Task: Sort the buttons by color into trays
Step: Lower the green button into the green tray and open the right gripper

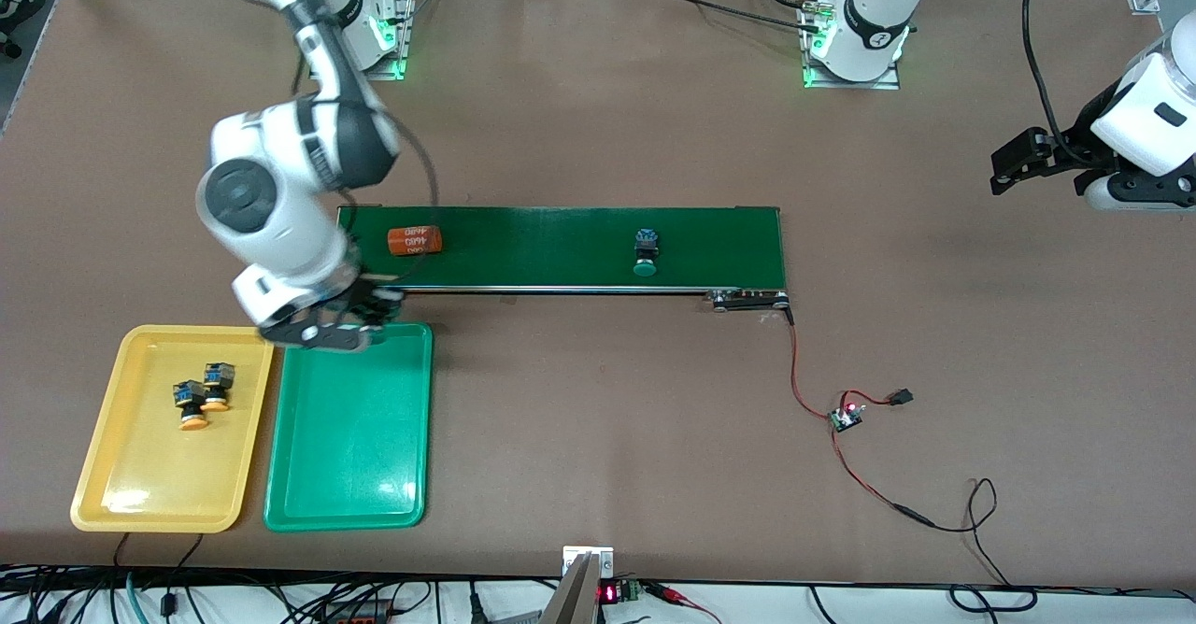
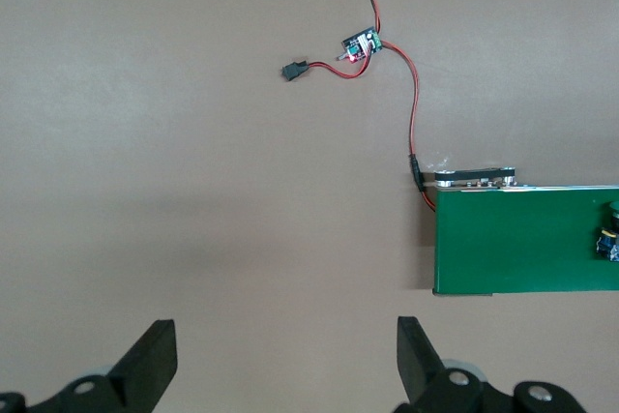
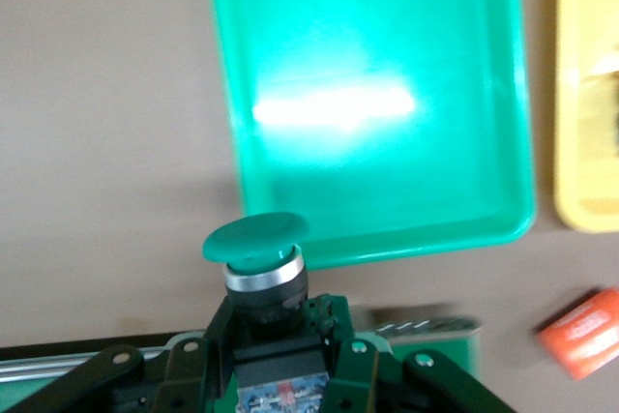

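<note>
My right gripper (image 1: 329,327) is shut on a green-capped button (image 3: 256,239) and holds it over the green tray's (image 1: 348,437) edge nearest the belt; the tray also shows in the right wrist view (image 3: 377,94). The hand hides this button in the front view. A second green-capped button (image 1: 645,252) lies on the dark-green belt (image 1: 561,236). Two yellow-orange-capped buttons (image 1: 192,404) (image 1: 218,386) lie in the yellow tray (image 1: 103,437). My left gripper (image 1: 1002,164) is open and empty, waiting above bare table past the belt's end at the left arm's end; its fingers (image 2: 155,360) stand wide apart.
An orange cylinder (image 1: 414,240) with white numbers lies on the belt near the right arm's end. A small circuit board (image 1: 846,416) with red and black wires lies on the table near the belt's other end (image 2: 522,249). The two trays stand side by side.
</note>
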